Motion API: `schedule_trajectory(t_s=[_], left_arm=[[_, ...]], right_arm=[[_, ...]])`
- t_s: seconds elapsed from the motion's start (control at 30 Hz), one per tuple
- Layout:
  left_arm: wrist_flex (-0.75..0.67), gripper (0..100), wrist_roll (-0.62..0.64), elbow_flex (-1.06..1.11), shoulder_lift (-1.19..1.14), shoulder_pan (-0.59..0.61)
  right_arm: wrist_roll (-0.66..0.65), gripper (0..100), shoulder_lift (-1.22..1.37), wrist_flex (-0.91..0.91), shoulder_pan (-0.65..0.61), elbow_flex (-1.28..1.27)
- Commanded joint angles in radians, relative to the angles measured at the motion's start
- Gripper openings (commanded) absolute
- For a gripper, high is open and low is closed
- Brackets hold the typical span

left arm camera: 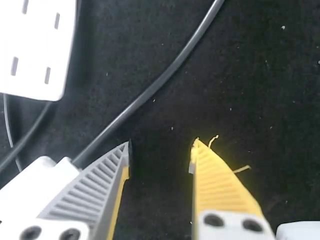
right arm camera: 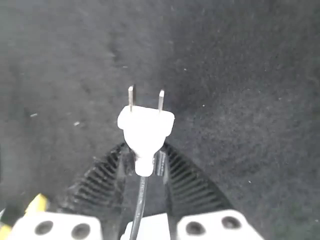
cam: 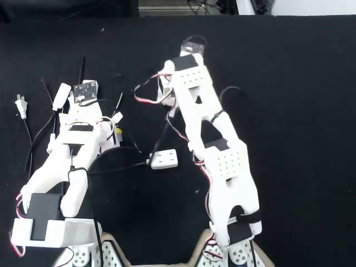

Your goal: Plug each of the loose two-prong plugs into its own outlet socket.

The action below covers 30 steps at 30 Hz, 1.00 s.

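Left pincer: jaws parted, nothing between them; one ribbed grey finger and one ribbed yellow, over matte black cloth. Round black cable crosses just beyond the tips. Outlet block: white, rounded corners, paired slots unfilled; the high view sets it between both arms. Right pincer, farther out: black ribbed fingers clamped on held plug, white moulded body, two metal prongs pointing away. Loose plug: white, black cord, lying far left in the high view, well apart from the block.
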<state>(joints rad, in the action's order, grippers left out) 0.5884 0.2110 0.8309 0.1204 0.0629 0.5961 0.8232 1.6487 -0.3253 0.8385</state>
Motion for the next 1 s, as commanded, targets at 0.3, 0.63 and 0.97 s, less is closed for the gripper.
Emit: schedule_trajectory(t_s=[0.3, 0.63, 0.97], left_arm=[[-0.003, 20, 0.0, -0.004, 0.031, -0.012], [-0.003, 20, 0.0, -0.004, 0.031, -0.013], [-0.005, 20, 0.0, -0.004, 0.031, -0.018]], right_arm=[[-0.035, 1.0, -0.183, 0.118, -0.051, 0.252], [-0.127, 1.0, -0.561, 0.086, -0.046, -0.24], [-0.594, 1.1, -0.742, 0.054, 0.261, -0.503]])
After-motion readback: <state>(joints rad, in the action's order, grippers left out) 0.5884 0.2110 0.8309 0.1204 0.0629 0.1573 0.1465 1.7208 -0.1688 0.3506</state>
